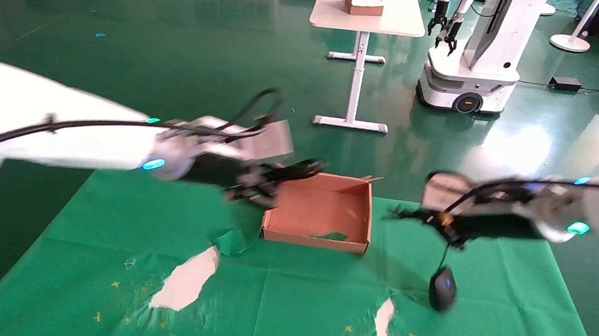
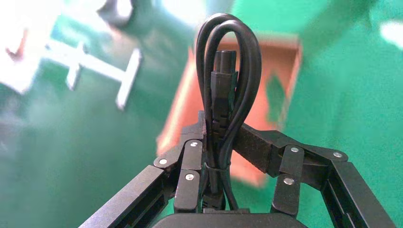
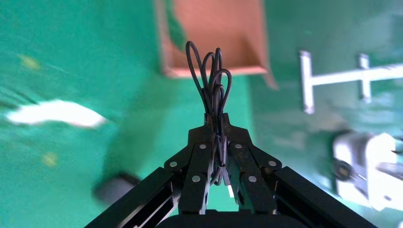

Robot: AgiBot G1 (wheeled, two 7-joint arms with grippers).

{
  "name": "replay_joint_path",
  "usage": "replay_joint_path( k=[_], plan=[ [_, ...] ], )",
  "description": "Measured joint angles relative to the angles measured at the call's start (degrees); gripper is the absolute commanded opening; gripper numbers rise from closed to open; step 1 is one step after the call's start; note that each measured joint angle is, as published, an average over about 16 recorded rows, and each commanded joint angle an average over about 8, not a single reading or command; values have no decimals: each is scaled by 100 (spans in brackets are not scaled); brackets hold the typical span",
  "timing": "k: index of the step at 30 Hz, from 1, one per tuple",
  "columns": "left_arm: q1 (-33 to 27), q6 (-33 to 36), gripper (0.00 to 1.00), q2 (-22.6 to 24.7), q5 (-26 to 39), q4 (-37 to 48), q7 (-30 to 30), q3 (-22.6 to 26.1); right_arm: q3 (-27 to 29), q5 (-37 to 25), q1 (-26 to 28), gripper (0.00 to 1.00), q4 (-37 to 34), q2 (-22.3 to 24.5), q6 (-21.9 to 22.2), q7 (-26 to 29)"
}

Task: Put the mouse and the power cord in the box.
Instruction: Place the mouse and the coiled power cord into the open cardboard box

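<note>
Left gripper (image 2: 219, 156) is clamping the cord (image 2: 227, 76) beside the box (image 1: 323, 207); right gripper (image 3: 220, 152) is pinching the mouse (image 1: 442, 288) cable, mouse dangling. Risk: I'm swinging it, could miss the box.

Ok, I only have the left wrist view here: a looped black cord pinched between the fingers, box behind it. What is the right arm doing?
Observer: The right hand is shut on the bundled thin cable of the mouse.
Operator: Is the mouse lifted?
Observer: It hangs from that cable, low over the green cloth; I cannot tell if it touches.
Operator: Anything in the box yet?
Observer: No. The box holds neither item; the left hand holds the power cord at its left edge.
</note>
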Motion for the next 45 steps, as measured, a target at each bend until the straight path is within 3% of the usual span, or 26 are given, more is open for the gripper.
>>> replay_joint_path(
  k=[4,10,11,18,19,30,45],
  plan=[
    [57,-586,0,394,-115,321,333,244,71,-109,182,0,119,236,-49,116],
    [256,-1525,0,728,-158,725,699,1049,157,-188,320,0,402,567,-190,346],
    [285,-1667,8,752,-164,772,727,1216,169,-189,327,0,460,613,-216,388],
    [321,-2396,96,785,-268,957,606,2355,225,-159,293,0,870,835,-362,643],
    [306,-2459,100,785,-290,971,562,2489,230,-154,281,0,917,854,-372,672],
    [77,-2867,100,779,-651,995,143,3457,266,-66,166,0,1153,911,-366,790],
    [-161,-3193,100,748,-1050,1357,-227,4054,277,191,224,0,1188,650,-313,528]
  ],
)
